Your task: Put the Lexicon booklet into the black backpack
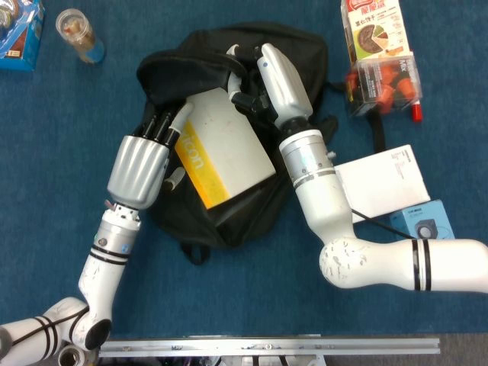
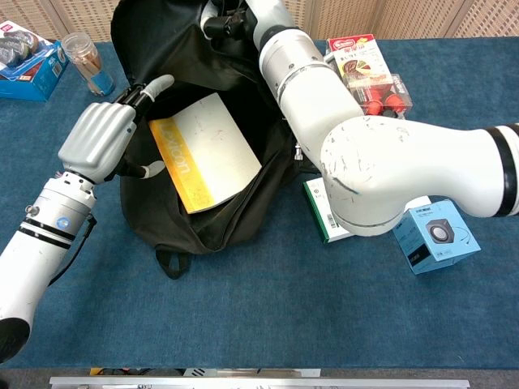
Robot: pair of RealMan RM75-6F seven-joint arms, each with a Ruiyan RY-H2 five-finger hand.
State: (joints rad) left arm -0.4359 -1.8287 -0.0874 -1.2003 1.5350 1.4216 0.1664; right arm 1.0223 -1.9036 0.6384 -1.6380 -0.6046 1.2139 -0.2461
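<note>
The left hand (image 2: 101, 138) is raised on a forearm that slants up from the lower left, its fingers (image 2: 146, 87) stretched out straight and apart with nothing in them. The right arm bends at the elbow and reaches far forward, its right hand (image 1: 248, 88) curled closed on black fabric.

right robot hand (image 1: 242, 90) fingers buried in black backpack (image 1: 229, 206), grasp unclear

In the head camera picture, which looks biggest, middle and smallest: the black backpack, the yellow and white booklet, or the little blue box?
1. The black backpack looks biggest.
2. The Lexicon booklet, lying in its opening, is in the middle.
3. The blue box looks smallest, though the right arm hides part of it.
</note>
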